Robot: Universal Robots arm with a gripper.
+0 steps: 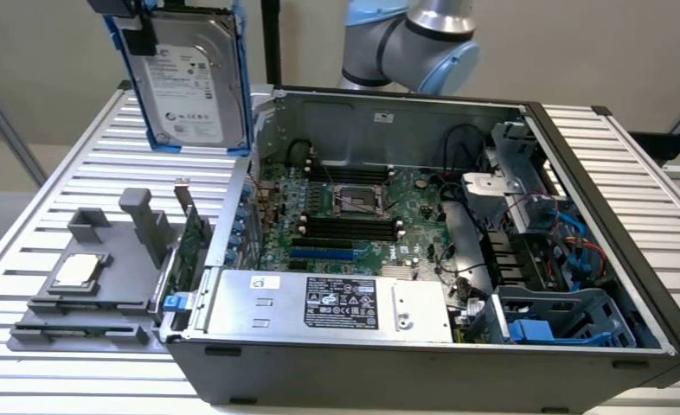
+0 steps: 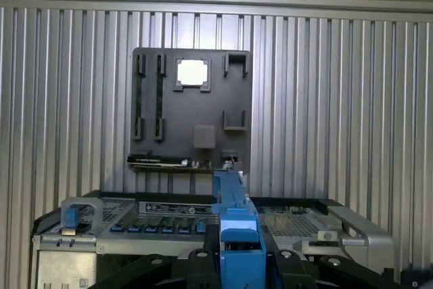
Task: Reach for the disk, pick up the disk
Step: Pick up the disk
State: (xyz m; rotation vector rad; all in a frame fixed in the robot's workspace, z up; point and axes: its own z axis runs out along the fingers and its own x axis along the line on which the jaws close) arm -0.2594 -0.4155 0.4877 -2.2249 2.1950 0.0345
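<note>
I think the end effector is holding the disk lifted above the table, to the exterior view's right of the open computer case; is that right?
Only the side is wrong. The exterior view shows the end effector holding the disk lifted above the table, to that view's left of the open computer case, not its right.

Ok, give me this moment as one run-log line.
gripper: shut on disk | disk: held upright, clear of table, at exterior view's left of open computer case | pick: done
</note>
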